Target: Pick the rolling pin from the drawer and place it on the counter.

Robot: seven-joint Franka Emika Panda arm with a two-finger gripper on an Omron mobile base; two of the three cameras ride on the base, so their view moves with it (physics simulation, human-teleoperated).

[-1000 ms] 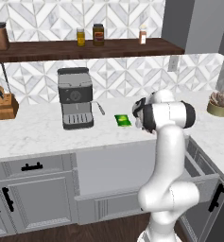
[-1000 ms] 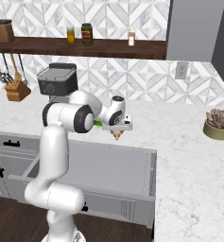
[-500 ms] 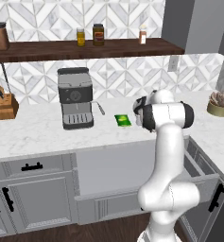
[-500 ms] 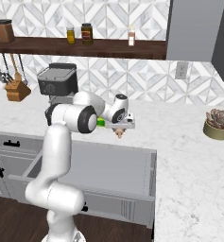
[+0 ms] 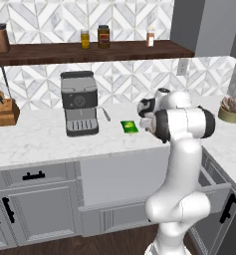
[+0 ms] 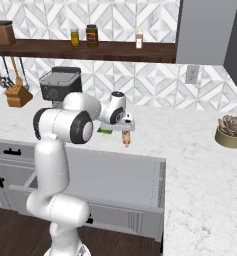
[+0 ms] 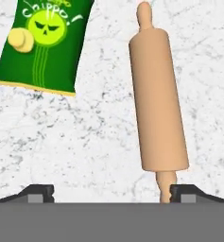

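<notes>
**Wooden rolling pin on the marble worktop, fingers spread**

Wood-coloured and slim, the rolling pin (image 7: 157,101) lies on the white veined worktop (image 7: 85,142) in the hand view, its narrow handle close by the right finger tip. The fingers (image 7: 183,193) stand wide apart at the two sides of that view, and neither appears to press on the pin, though the near handle is partly cut off at the bottom, so contact there is hard to rule out. Just left of the pin in the hand view lies a green chip bag (image 7: 45,42), apart from it.

From the right base view the gripper (image 6: 125,134) hangs low over the worktop (image 6: 190,150), with the light-brown pin (image 6: 126,140) showing below it, near the worktop's front edge. The green bag (image 6: 105,131) sits just behind the arm there. From the left base view the bag (image 5: 129,127) lies to the right of a grey coffee machine (image 5: 79,103), and the hand (image 5: 148,113) is right of the bag.

Below the worktop the grey drawer (image 6: 157,200) stands pulled out. A potted succulent (image 6: 232,130) rests far right, a knife block (image 5: 5,110) far left.
</notes>
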